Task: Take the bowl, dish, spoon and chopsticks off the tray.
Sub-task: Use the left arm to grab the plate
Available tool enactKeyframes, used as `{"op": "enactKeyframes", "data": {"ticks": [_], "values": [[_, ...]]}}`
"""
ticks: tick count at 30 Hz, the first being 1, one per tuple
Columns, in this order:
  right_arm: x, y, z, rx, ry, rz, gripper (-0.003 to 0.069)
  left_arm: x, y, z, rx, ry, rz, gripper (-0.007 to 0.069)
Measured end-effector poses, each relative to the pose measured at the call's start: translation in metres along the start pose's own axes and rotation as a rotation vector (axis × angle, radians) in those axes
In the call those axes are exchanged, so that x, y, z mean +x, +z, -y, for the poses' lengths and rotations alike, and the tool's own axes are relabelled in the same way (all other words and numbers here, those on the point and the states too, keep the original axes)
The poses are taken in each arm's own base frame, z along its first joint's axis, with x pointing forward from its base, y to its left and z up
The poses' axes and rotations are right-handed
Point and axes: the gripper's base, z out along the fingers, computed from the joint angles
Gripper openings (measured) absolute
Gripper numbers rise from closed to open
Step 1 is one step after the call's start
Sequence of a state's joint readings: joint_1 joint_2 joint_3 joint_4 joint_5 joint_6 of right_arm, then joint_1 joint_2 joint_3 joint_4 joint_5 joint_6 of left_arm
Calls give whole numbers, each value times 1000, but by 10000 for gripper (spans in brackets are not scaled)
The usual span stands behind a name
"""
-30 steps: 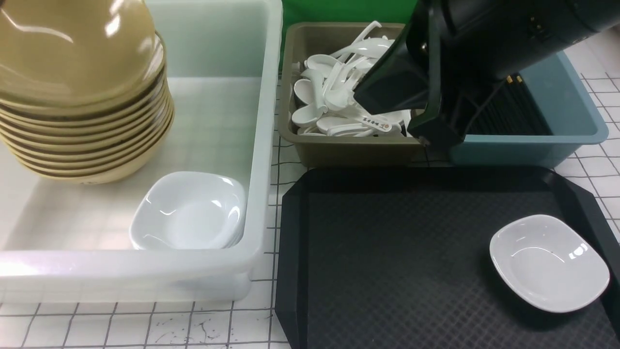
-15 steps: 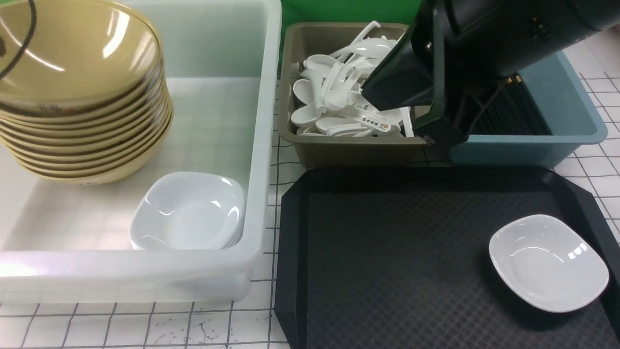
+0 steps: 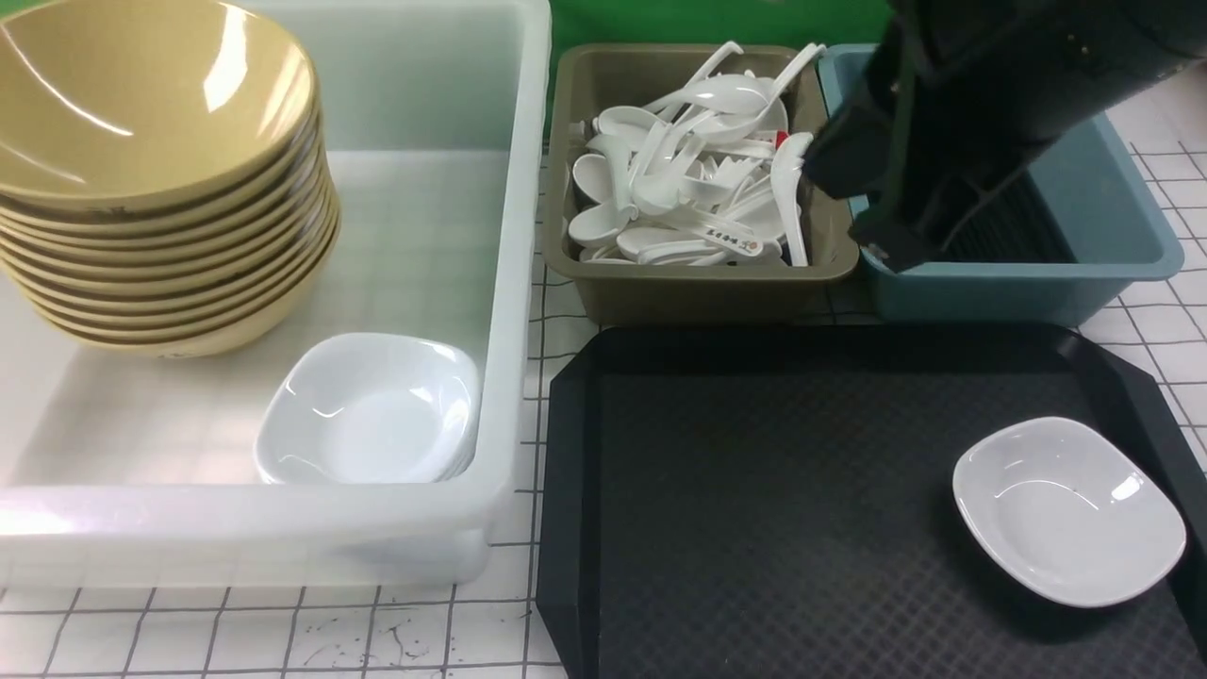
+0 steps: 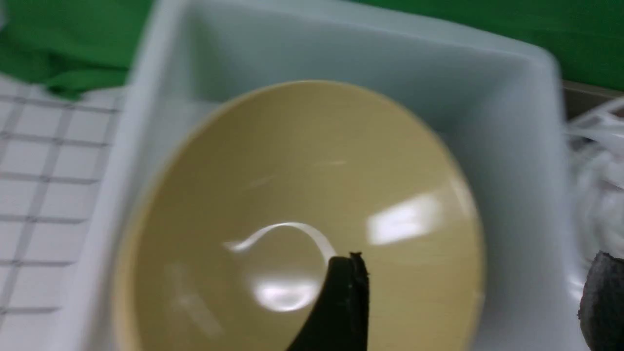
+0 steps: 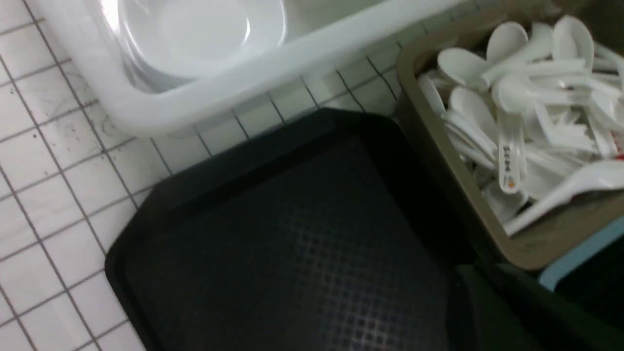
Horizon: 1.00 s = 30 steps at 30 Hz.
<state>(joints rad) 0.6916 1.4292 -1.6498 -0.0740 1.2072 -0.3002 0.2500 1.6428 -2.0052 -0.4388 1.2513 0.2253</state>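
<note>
Dish [image 3: 1068,509] alone sits on tray [image 3: 754,528], by its right edge. My left gripper [image 4: 475,278] hangs open above stacked bowl [image 4: 302,209]; right gripper [image 3: 863,203] by the blue bin [image 3: 1122,255], grip unreadable. Next, I reckon: left takes dish rim.

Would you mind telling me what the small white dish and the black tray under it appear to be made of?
The dish: likely melamine or glazed ceramic, glossy, judging by its sharp highlights. The tray: seemingly moulded black plastic, matte, with a diamond-pattern texture and raised rim.
</note>
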Motion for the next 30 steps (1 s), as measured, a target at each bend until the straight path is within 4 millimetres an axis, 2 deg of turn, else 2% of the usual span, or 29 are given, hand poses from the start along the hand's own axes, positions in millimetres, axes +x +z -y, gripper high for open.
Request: {"op": "enactKeyframes", "data": {"ticks": [1,2,3,4,5,6,8,9,11,12,13,17,18,21,25,28,30], "values": [[3,2,1,12,14,-28,48,0,5,17,44,38,-10,539],[9,6,2,34,40,-70,48,4,18,54,129,118,-45,523],[14,9,1,46,54,-99,48,7,26,75,169,164,-71,517],[15,11,1,47,53,-106,48,8,27,74,166,164,-72,516],[25,17,1,58,81,-146,48,16,41,106,218,240,-119,512],[34,21,0,58,107,-175,48,24,55,127,236,299,-163,510],[44,22,1,66,138,-191,48,32,68,148,258,354,-204,509],[58,25,4,76,174,-216,48,42,82,166,264,410,-244,509],[81,22,10,106,239,-236,48,56,99,190,284,472,-296,509],[95,17,13,129,282,-240,48,72,116,213,309,516,-349,509],[100,16,14,136,294,-243,48,78,123,222,319,530,-369,509],[153,4,19,207,417,-294,48,129,163,276,389,627,-509,509],[155,2,19,212,424,-290,48,132,164,278,391,631,-516,509],[183,-6,12,257,511,-284,48,178,196,319,438,701,-571,509],[195,-17,2,279,525,-235,48,218,226,349,469,741,-570,509],[199,-22,-1,285,527,-215,48,237,243,363,489,749,-558,509],[200,-24,-3,288,528,-207,48,243,249,368,503,735,-550,509]]}}
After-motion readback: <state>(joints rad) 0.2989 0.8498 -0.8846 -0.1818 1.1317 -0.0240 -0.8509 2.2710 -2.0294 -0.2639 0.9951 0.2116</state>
